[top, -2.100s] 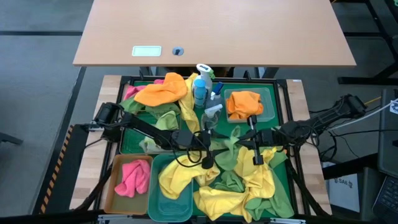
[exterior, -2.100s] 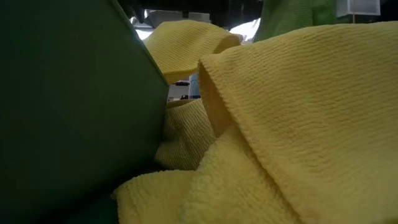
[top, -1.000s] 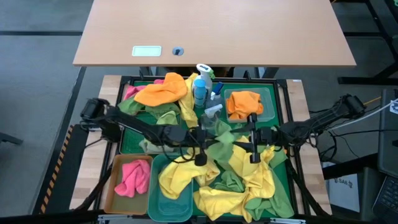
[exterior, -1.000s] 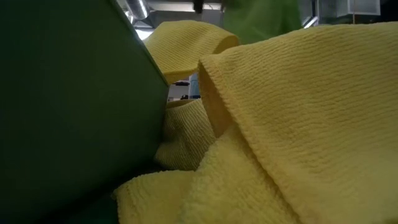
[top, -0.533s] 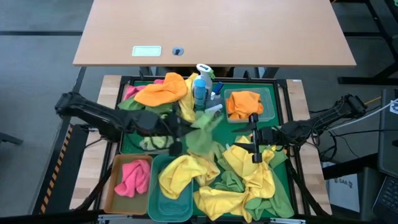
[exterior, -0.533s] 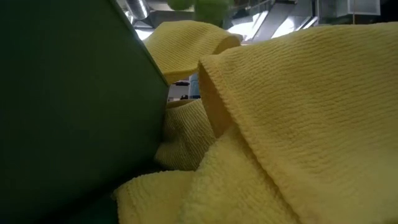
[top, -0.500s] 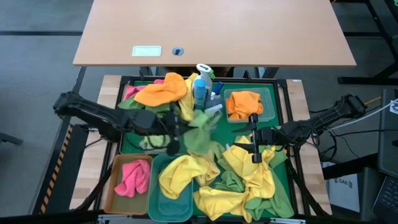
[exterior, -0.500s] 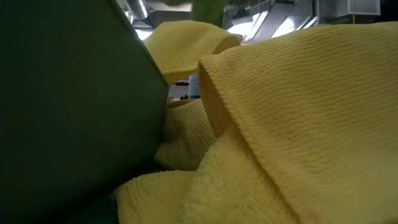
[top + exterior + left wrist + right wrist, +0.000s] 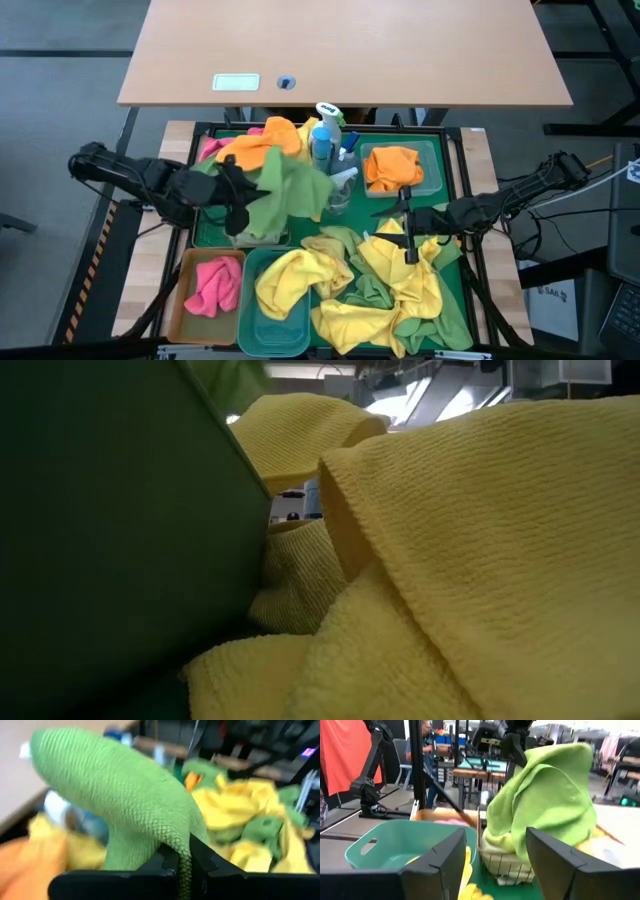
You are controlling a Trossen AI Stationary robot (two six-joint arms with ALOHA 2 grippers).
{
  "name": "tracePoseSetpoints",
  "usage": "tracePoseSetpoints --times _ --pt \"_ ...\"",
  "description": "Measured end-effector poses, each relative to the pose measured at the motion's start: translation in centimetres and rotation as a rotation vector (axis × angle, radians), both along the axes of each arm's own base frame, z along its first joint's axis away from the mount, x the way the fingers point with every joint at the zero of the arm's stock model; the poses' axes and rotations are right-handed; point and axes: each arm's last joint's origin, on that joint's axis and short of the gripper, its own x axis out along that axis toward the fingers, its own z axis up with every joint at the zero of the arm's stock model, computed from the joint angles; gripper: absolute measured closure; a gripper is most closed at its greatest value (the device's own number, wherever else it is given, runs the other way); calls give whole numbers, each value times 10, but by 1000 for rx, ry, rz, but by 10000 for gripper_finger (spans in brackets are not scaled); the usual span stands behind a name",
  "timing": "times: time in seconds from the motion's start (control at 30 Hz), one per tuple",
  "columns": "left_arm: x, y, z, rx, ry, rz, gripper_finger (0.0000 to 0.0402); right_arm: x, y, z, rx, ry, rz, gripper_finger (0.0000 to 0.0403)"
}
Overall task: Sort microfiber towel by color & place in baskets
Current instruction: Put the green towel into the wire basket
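My left gripper [image 9: 243, 200] is shut on a green towel [image 9: 295, 190], which hangs over the wire-mesh basket [image 9: 506, 862] holding other green towels. My right gripper [image 9: 408, 243] stands open above the pile of yellow and green towels [image 9: 395, 290] and touches none of them. The amber basket [image 9: 185, 300] holds a pink towel [image 9: 215, 283]. A yellow towel lies in the teal basket [image 9: 272, 335]. The clear basket [image 9: 432, 170] holds an orange towel [image 9: 392, 167]. My left gripper pinches a bunched fold of the green towel [image 9: 181, 845] between its two fingers, coming from the table's left and slanting down. The towel billows out ahead of the fingers and hangs slack below them [image 9: 545, 805]. I cannot tell whether its lower end touches the wire-mesh basket.
All baskets stand in a large green tray [image 9: 205, 225]. Spray bottles [image 9: 325, 135] stand at its far middle, with orange and yellow towels [image 9: 262, 145] heaped to their left. A wooden desk [image 9: 340, 50] lies beyond. In the low view a yellow towel [image 9: 480, 560] fills the picture.
My left gripper has gone up and toward the table's left edge, turning as it went. It has drawn the green towel off the middle pile and carried it over the wire-mesh basket. The towel now hangs clear of the pile.
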Motion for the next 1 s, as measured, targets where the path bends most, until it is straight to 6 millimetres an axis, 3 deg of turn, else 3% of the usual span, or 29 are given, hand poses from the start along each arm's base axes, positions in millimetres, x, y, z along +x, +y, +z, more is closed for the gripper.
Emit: tracePoseSetpoints --times 0.33,0.73,1.0 --pt "-32 0 -29 -146 335 142 397 -2 -1 -18 40 186 -13 198" --pt "-66 6 -44 -292 638 381 397 -3 -1 -23 39 234 -19 198" --pt "-59 3 -45 -305 601 418 397 -3 -1 -23 39 233 -19 198"
